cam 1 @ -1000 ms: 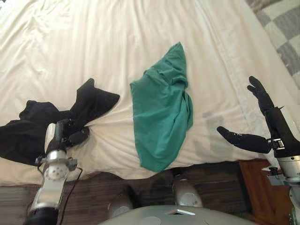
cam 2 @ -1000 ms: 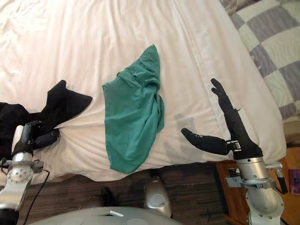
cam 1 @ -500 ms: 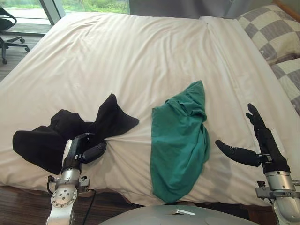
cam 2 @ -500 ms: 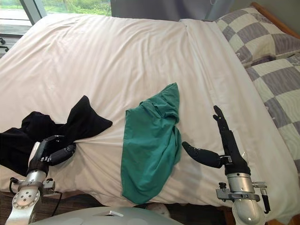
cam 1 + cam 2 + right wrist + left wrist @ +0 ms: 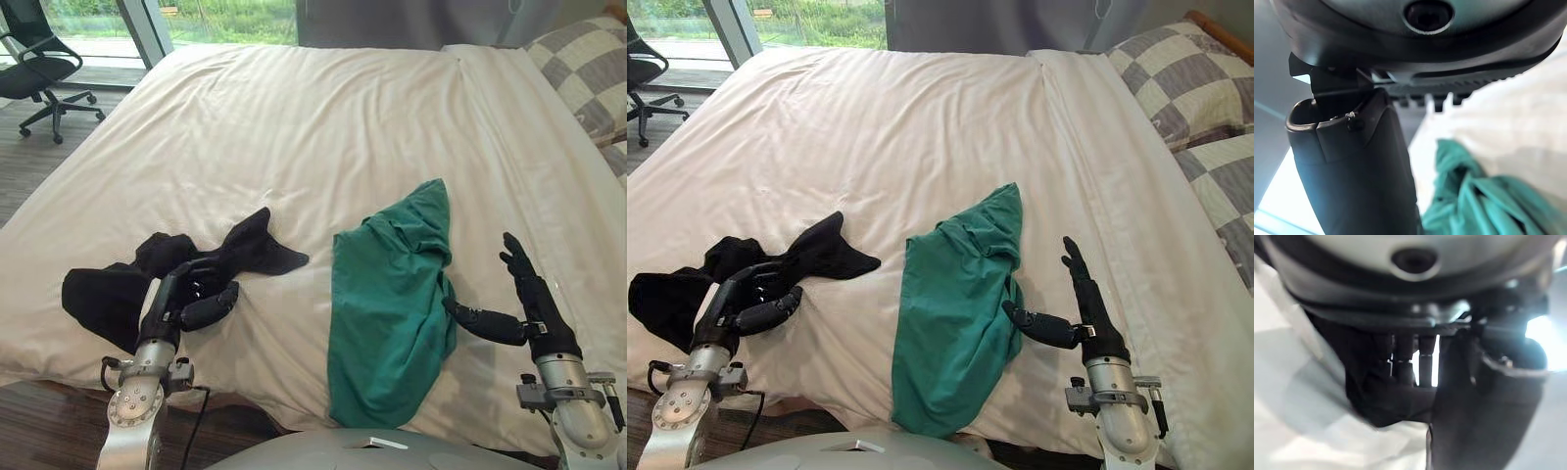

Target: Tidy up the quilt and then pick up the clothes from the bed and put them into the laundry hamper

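Crumpled black garment point(image 5: 98, 294), left robot hand point(image 5: 184, 294) half-curled over it, right robot hand point(image 5: 534, 305) splayed

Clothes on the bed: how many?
2: black garment front left, at the left hand; green garment centre front, by the right hand. More could hide underneath.

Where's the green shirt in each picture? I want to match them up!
Left eye view: green shirt lies on the white quilt, right of centre, near the bed's front edge.
Right eye view: green shirt sits nearer the middle.
Right wrist view: green shirt shows past the thumb.
Left wrist view: black garment under the left hand.
Shared landmark: the open right hand, thumb beside the shirt's right edge.
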Tool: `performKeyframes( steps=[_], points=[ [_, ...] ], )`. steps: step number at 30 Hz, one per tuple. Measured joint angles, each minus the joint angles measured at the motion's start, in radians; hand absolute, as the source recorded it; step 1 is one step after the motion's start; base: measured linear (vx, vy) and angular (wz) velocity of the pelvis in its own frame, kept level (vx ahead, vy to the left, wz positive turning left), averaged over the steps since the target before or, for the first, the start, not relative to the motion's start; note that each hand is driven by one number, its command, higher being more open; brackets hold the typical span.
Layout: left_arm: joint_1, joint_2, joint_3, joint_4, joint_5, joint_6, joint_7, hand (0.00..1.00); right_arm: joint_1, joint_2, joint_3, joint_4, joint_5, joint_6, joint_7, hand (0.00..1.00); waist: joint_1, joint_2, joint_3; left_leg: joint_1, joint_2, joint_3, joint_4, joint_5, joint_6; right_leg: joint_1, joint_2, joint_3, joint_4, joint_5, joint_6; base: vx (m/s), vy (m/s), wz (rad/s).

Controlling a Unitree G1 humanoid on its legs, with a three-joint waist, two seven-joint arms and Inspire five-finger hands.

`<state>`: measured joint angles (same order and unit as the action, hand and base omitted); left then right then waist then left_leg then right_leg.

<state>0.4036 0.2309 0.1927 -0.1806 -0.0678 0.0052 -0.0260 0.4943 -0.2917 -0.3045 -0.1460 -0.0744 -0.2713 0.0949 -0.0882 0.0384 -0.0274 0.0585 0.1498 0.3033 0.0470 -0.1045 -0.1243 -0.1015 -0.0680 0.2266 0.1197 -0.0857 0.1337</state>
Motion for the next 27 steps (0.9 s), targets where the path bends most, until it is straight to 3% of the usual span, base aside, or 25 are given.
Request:
performKeyframes(
  steps=[12,14,21,27],
  points=[
    [-0.063,0.000,0.030,0.014,0.013,-0.038,0.106,1.00,0.004,0.003,-0.002,0.018,0.002,0.022,0.000,1.00,-0.016,0.004,-0.001,-0.015,-0.003,0.014,0.001,0.015,-0.009,-0.002,-0.001,0.028,-0.042,0.035,-0.004,-0.08,-0.005,-0.05],
    [-0.063,0.000,0.027,0.086,0.097,-0.070,0.168,1.00,0.014,0.014,-0.002,0.018,0.004,0.021,0.003,1.00,-0.024,0.002,0.000,-0.015,-0.003,0.017,0.000,0.016,-0.009,-0.002,-0.001,0.032,-0.042,0.036,-0.003,-0.04,-0.004,-0.03],
    [-0.061,0.001,-0.040,0.247,0.426,-0.064,0.358,1.00,0.062,0.018,-0.001,0.018,0.026,0.007,0.011,1.00,-0.026,-0.022,0.017,-0.018,-0.002,0.025,-0.021,0.026,-0.007,-0.006,0.002,0.041,-0.072,0.058,-0.005,-0.02,-0.004,-0.02],
    [-0.064,0.042,-0.051,0.271,0.591,0.018,0.454,1.00,0.069,0.016,-0.003,0.028,0.092,-0.043,0.028,1.00,-0.028,-0.039,0.028,-0.041,-0.001,0.019,-0.034,0.045,-0.012,-0.029,0.003,0.039,-0.073,0.070,-0.001,0.00,-0.004,0.02]
  ],
)
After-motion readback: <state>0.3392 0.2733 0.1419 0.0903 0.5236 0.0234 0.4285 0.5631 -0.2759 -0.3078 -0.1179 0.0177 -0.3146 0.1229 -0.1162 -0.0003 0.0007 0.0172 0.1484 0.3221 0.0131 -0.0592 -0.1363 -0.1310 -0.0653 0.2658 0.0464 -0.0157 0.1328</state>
